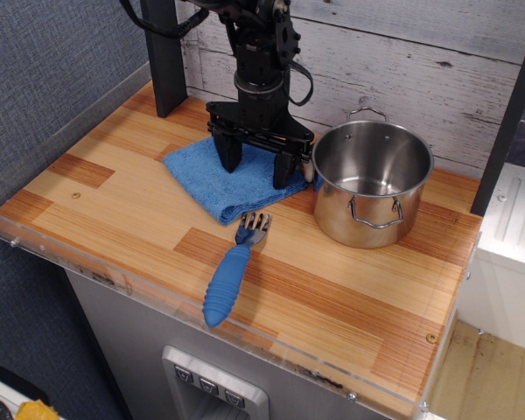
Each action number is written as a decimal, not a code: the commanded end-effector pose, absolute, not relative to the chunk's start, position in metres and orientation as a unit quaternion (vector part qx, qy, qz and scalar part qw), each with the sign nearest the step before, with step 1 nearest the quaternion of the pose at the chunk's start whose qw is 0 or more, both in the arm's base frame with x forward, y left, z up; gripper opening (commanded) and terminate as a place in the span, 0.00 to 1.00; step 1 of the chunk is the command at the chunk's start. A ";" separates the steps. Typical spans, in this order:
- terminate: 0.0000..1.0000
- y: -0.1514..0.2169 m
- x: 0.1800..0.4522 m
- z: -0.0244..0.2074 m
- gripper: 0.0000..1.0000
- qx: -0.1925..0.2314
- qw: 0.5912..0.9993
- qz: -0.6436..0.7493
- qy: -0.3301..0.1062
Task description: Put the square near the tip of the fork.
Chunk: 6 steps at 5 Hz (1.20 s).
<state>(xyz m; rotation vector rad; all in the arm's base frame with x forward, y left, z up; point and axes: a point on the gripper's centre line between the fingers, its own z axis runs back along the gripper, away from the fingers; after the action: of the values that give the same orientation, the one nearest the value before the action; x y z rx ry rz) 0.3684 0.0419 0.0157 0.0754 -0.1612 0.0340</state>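
You have a striped wooden tabletop (332, 289) carrying four things. The blue towel (223, 179) lies flat right under the gripper (256, 161), whose fingers press into it. The fork (234, 267) lies just in front of the gripper, its tines at the towel's near edge. The steel pot (370, 181) stands upright close beside the gripper, toward the wall side.

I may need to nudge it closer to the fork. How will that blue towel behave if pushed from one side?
The towel looks like soft terry, but it would probably slide whole rather than bunch or fold. It lies flat on smooth wood, so some slipping seems possible.
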 end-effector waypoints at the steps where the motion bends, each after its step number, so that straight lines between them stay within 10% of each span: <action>1: 0.00 0.035 0.366 0.036 1.00 0.041 0.993 0.023 -0.108; 6: 0.00 0.052 0.370 0.099 1.00 0.058 0.977 0.065 -0.193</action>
<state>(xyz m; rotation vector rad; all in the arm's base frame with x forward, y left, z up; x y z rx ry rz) 0.3764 0.0551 0.0791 0.1111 -0.3418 0.1274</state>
